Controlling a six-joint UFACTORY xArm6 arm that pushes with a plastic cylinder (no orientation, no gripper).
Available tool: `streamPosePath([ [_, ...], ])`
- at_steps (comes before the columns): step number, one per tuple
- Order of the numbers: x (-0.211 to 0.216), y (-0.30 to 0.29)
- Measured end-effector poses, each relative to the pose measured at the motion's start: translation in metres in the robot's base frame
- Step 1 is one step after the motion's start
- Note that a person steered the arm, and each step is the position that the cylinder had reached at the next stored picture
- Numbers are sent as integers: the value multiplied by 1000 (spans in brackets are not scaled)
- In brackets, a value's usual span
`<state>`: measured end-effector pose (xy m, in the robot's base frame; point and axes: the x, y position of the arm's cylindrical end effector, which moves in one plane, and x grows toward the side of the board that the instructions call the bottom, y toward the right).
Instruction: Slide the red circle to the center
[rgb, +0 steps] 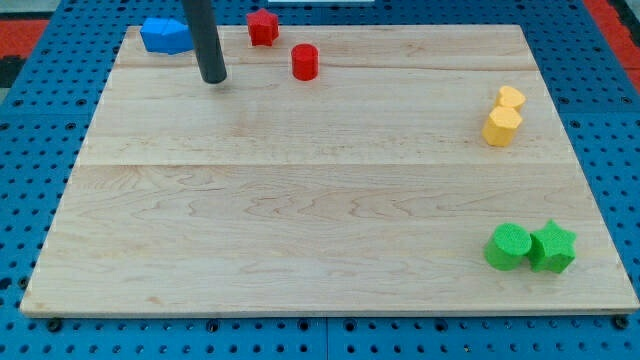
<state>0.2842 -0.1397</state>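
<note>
The red circle (305, 62) is a short red cylinder standing near the view's top, a little left of the board's middle line. My tip (213, 79) rests on the wooden board to the left of the red circle and slightly lower, a clear gap apart from it. A second red block (263, 27), angular in shape, sits above and left of the red circle near the top edge. A blue block (166, 35) lies at the top left, just left of the rod.
Two yellow blocks (505, 117) touch each other at the view's right. A green circle (509, 247) and a green star (552, 247) sit side by side at the bottom right. The wooden board (300, 200) lies on a blue pegboard.
</note>
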Motion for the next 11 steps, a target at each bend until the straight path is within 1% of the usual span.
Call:
streamPosePath([
  [1, -21, 18],
  [2, -22, 60],
  [3, 34, 80],
  [4, 72, 99],
  [5, 28, 79],
  [6, -32, 78],
  [7, -52, 120],
  [8, 18, 142],
  [9, 95, 142],
  [10, 61, 142],
  [11, 45, 90],
])
